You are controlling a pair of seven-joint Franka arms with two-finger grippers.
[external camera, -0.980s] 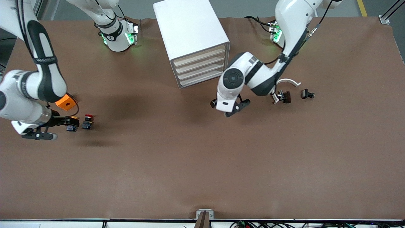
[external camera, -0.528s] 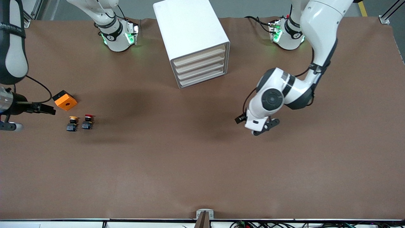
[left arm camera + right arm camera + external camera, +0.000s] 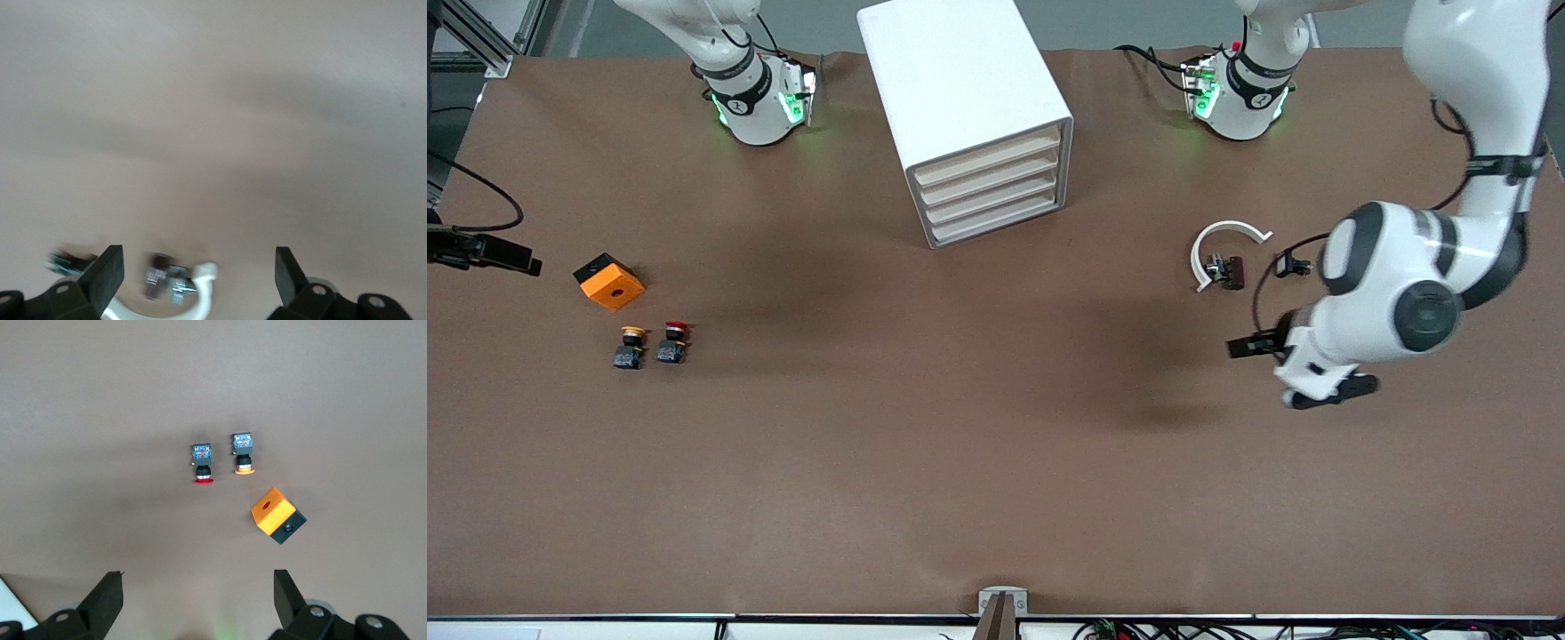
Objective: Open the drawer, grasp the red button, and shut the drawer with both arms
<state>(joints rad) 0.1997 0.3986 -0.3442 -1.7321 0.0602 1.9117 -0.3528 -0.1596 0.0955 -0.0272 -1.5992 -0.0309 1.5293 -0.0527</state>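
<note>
Cabinet with all four drawers shut, red button on table beside yellow button near orange cube, left gripper spread near white clip, right gripper spread at right arm's table end.

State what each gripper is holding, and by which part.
Nothing is held. The left gripper and the right gripper are both open and empty, over the brown table.

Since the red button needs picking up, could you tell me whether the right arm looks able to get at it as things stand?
Probably yes: the red button lies uncovered on the table, apart from the yellow-capped button beside it, and the right end effector is open with nothing between.
</note>
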